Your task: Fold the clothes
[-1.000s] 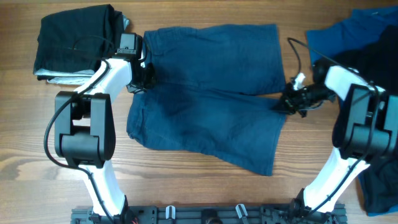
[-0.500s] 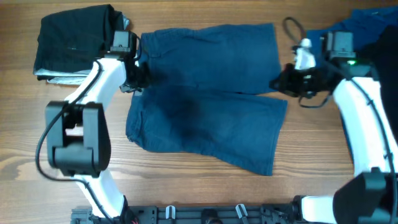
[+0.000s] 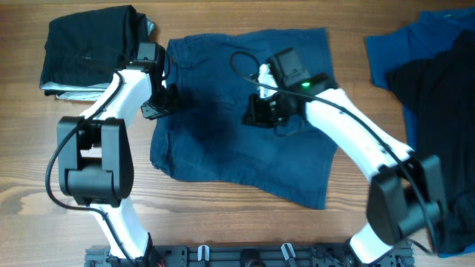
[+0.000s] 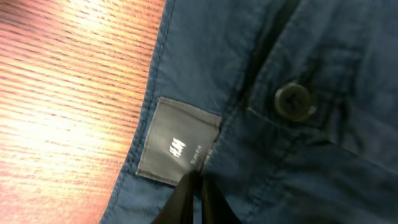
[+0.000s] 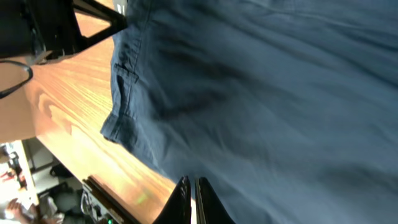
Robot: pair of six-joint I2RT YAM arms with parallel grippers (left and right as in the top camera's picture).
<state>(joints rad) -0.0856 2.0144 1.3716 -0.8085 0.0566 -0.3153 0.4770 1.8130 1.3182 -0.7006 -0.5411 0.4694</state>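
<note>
Probably smoothing the dark navy-blue cloth shorts [image 3: 223, 163]. Keep clenched left end effector [image 3: 163, 104] nearly still and move clenched right end effector [image 3: 254, 116] inward above the shorts, keeping cloth flat.

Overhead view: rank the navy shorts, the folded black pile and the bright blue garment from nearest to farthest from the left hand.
1. Navy shorts: right beneath the left hand, at their left edge.
2. Folded black pile: top left corner of the table, close by.
3. Bright blue garment: far right, beyond the whole width of the shorts.
</note>
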